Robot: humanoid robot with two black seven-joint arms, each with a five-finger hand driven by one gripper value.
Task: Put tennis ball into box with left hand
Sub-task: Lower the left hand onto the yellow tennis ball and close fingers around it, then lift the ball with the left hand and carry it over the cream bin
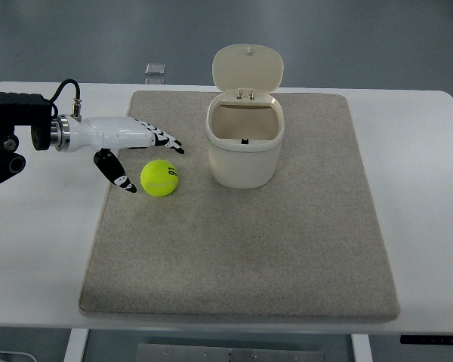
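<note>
White table (430, 151), rounded far corners, spans the full width of the view; its near edge shows along the bottom. A grey-beige mat (287, 256) lies flat on it, roughly centred, covering most of the middle; bare table shows as a strip to the left, another to the right, and a narrow strip at the far side. Mat edges look slightly rounded at the corners, surface felt-like. On the mat: a yellow-green ball (160, 178) toward the left, and a cream box (243, 158) with lid flipped up, near the far middle, apart from the ball. Small grey object (155, 70) beyond the table's far edge; cannot tell what.
</note>
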